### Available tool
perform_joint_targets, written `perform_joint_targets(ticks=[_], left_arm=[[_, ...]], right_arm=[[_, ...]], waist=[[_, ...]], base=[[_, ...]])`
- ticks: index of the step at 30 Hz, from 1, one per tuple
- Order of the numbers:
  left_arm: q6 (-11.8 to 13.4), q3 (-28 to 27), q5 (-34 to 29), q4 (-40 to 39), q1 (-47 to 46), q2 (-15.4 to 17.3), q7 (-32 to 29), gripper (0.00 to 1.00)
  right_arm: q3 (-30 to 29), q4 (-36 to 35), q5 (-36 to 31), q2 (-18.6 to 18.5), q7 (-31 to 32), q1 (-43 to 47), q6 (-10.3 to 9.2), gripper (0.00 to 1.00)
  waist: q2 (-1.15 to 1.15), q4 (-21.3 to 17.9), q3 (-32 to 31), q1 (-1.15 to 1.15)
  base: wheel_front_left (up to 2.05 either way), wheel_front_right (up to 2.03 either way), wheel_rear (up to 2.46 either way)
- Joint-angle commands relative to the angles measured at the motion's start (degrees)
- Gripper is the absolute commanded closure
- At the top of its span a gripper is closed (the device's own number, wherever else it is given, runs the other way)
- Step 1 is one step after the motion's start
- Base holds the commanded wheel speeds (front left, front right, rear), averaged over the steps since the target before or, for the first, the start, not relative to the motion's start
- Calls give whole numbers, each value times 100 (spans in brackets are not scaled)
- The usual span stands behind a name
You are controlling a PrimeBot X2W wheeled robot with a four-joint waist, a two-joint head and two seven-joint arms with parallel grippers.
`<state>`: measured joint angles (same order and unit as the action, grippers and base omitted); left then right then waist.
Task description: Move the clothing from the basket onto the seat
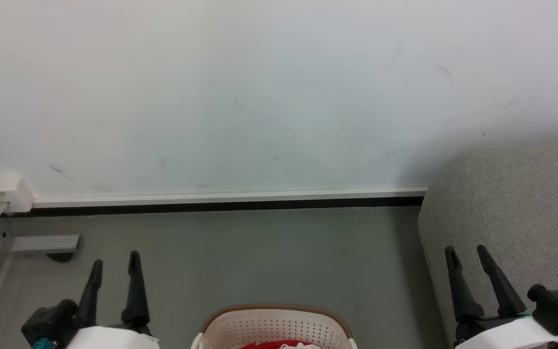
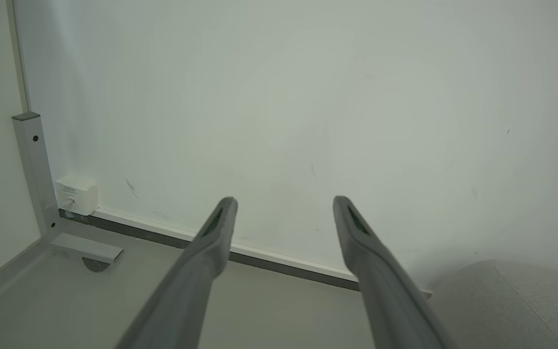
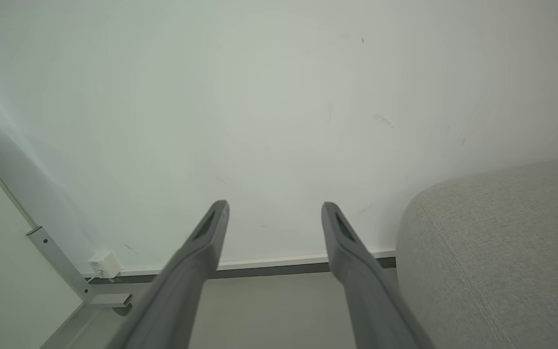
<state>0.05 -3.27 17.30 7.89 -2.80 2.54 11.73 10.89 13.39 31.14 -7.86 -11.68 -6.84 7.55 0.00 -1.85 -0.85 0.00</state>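
The cream-white basket (image 1: 274,327) with a brown rim sits on the floor at the bottom middle of the head view. A strip of red clothing (image 1: 271,345) with a bit of white peeks out inside it. The light grey seat (image 1: 516,203) fills the right side, its rounded corner also in the wrist views (image 2: 511,305) (image 3: 497,252). My left gripper (image 1: 115,261) is open at the lower left, left of the basket, with nothing between its fingers (image 2: 221,223). My right gripper (image 1: 467,252) is open at the lower right, in front of the seat's side, also holding nothing (image 3: 275,208).
A white wall with a skirting board (image 1: 230,198) runs across ahead. A white socket box (image 1: 5,191) and a grey metal bracket (image 1: 44,244) sit at the left corner. Grey floor (image 1: 269,252) lies between the basket and the wall.
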Motion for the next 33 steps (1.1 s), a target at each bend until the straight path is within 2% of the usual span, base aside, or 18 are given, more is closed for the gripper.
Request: perform_joint_targets(ticks=[1,26,33], left_arm=[[18,-6,-177,-21,34,45,43,0],[105,21,-1262,-35,66,50,312,0],[120,9,-1343,9,57,51,345,0]], right_arm=[[23,0,-124,-65,-48,-81,-10,0],[106,-37,-1031,-28,-315,-90,-12,0],[117,-38,-1148,-21,-354,-87,-13,0]], waist=[[0,-1,-1,0],[0,-31,-11,0],[0,-31,-15,0]], base=[[0,0,0],[0,0,0],[0,0,0]])
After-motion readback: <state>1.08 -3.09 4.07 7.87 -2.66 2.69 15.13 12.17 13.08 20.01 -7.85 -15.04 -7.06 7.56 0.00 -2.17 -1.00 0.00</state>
